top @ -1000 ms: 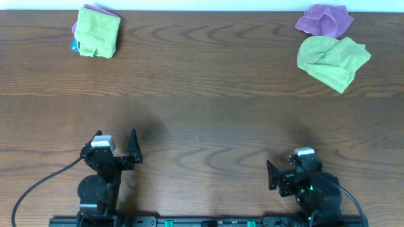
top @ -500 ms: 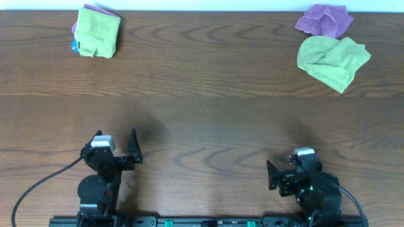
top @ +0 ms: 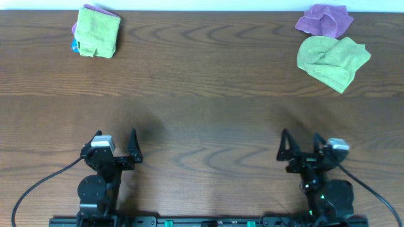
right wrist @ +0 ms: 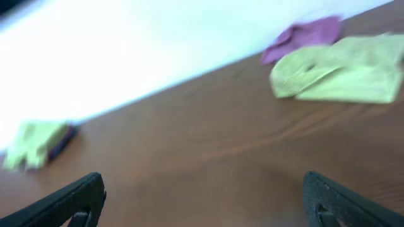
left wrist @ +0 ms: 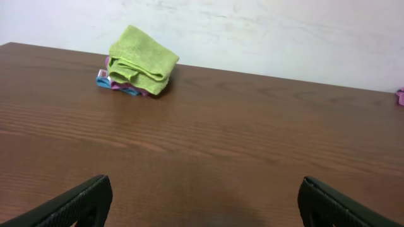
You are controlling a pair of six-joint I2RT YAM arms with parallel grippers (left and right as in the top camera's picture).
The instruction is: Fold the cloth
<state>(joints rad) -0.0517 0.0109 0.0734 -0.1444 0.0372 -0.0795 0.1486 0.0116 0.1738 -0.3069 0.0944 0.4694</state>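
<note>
Turning the right end effector (top: 300, 144), released and empty, from sideways a second ago to face the crumpled green cloth (top: 333, 60) at the far right of the bench (top: 202, 94), beside a purple cloth (top: 325, 20), while keeping the left end effector (top: 115, 140) released and parked, so only beginning the reach.

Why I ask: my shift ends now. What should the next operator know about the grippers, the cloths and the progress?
Left gripper: open, empty, low over the near side of the table.
Right gripper: open, empty, also at the near side.
Far left: folded cloth stack, green on top.
Far right: crumpled green cloth, with the crumpled purple cloth just behind it.
Done: the left stack looks folded.
Left: both right-side cloths; neither is held.
</note>
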